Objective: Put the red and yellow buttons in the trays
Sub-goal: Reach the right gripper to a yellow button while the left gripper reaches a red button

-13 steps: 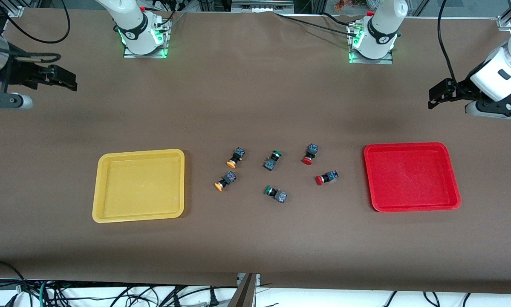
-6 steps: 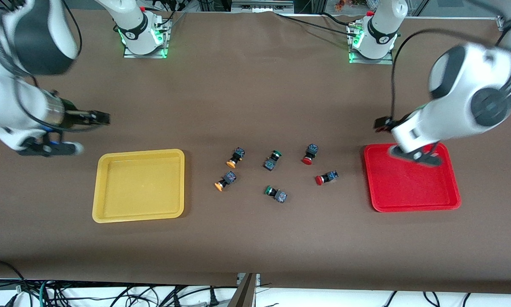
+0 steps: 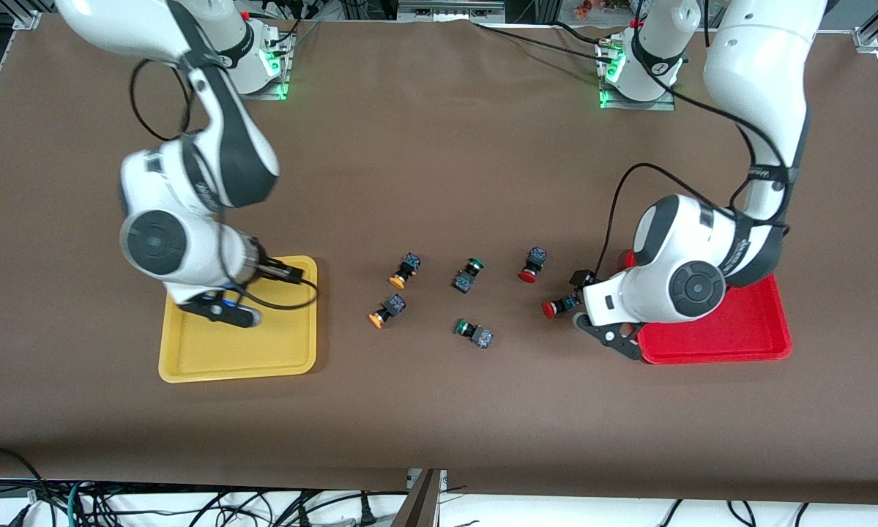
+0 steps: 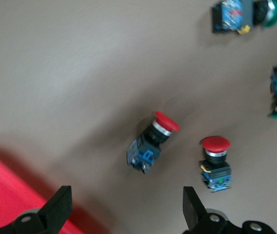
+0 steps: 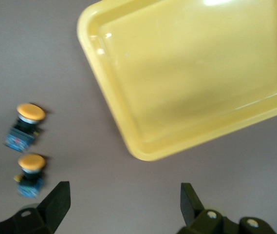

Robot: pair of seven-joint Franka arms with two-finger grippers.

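The two red-capped push-button switches with dark blocky bodies (image 4: 152, 143) lie on the brown table beside the shallow red plastic tray (image 3: 731, 333), none in a tray yet. My left gripper (image 4: 123, 210) hangs over them, fingers spread — I should centre on one body and descend straight. My right gripper (image 5: 123, 207), also spread, hangs over the yellow plastic tray (image 5: 187, 73) — the two orange-yellow-capped switches (image 5: 25, 124) lie beside it.

I am working in a robotics lab: the table (image 3: 439, 146) wears a plain brown cover, two arm bases with green status lights are bolted along its edge, aluminium framing stands at its corners, and loose cables (image 3: 190, 505) hang tangled below its near edge.
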